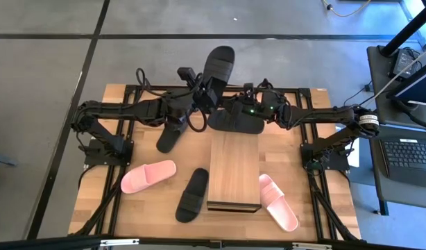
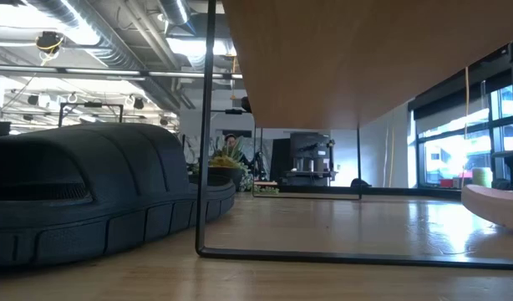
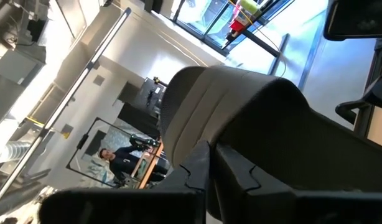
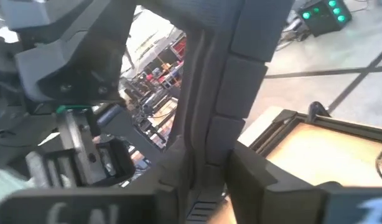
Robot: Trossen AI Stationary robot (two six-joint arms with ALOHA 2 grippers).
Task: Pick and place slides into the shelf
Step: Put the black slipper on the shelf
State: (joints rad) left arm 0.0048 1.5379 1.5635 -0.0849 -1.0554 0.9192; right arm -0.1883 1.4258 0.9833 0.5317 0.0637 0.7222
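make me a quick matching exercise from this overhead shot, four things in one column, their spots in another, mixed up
Things:
1. raised black slide
2. shelf
3. pink slide lying crosswise
4. second pink slide

Places:
A. on the table, on the right arm's side of the shelf
B. held up beyond the table's far edge
C. middle of the table, near edge
D. on the table, on the left arm's side

Pairs: 1-B, 2-C, 3-D, 4-A

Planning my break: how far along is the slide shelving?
Done: one black slide is on the far end of the shelf top. In hand: the left gripper holds one black slide aloft, with the right gripper close beside it. Left: two pink slides and two other black slides lie on the table.
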